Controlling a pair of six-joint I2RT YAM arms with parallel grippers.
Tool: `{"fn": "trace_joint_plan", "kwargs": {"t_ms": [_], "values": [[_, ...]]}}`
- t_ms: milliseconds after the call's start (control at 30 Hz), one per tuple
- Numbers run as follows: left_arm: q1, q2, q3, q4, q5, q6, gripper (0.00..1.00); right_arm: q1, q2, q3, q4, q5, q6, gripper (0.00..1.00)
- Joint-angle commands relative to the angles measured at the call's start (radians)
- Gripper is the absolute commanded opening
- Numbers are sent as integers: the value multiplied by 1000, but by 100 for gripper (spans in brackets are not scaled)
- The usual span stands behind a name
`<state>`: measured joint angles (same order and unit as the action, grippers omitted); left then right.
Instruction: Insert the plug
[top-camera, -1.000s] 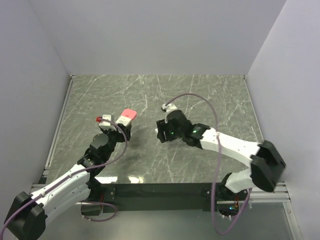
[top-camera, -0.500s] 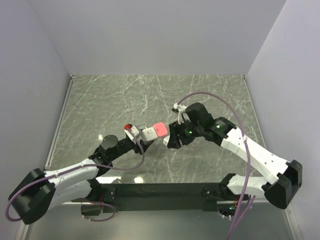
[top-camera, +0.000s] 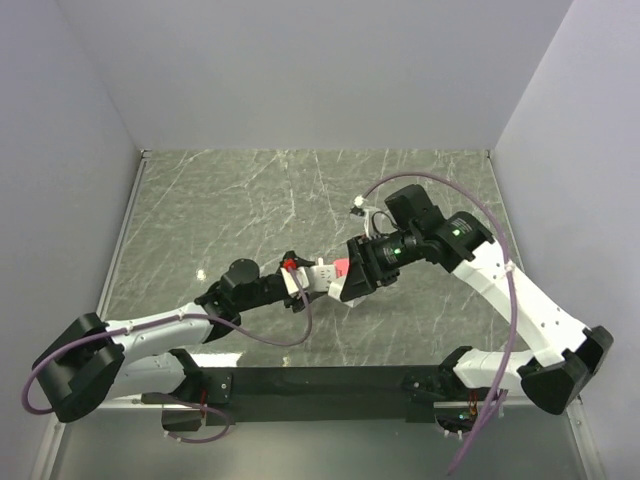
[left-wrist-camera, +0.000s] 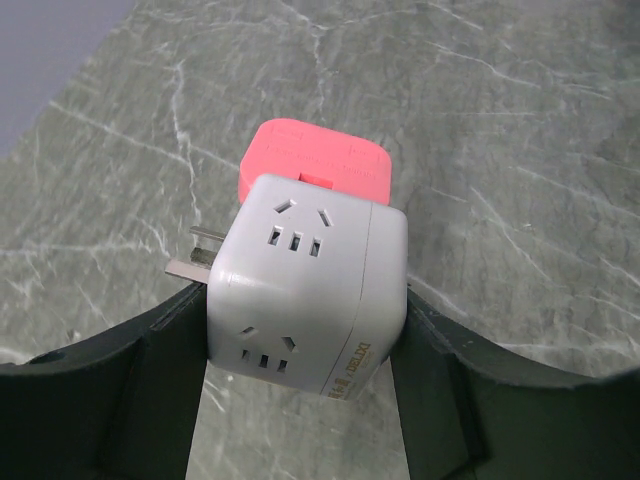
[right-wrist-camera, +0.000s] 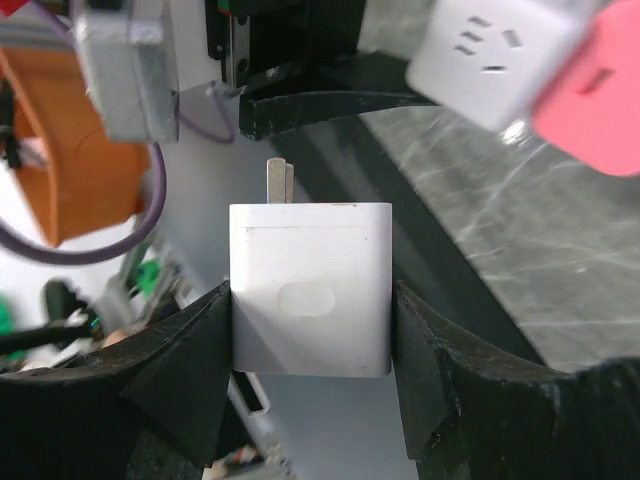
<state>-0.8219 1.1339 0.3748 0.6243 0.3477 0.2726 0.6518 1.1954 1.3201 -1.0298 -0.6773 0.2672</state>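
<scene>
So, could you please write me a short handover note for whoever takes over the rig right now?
Left gripper: shut on the grey socket cube, which has a pink block at its far end.
Right gripper: shut on the white plug, with its prongs pointing out past the fingers.
Done: both parts are in hand and close together over the middle of the table.
Left: the plug is not in yet. In the right wrist view the cube sits up and to the right of the prongs, apart from them. Line the prongs up with a socket face, then push in.
</scene>
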Motion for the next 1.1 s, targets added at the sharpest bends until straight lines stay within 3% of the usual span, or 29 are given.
{"fn": "trace_joint_plan", "kwargs": {"t_ms": [0,233,567,1067], "values": [[-34,18,98,-24,30,114,1,-3,29,-24,-38,-151,17,0],[-82,73,180,-142,59,181,1,-6,24,-56,-68,-99,23,0],[-140,12,179,-233,28,243,1,-32,67,-85,-99,-64,33,0],[-164,-31,148,-224,-2,252,1,-80,168,-68,-122,7,35,0]]}}
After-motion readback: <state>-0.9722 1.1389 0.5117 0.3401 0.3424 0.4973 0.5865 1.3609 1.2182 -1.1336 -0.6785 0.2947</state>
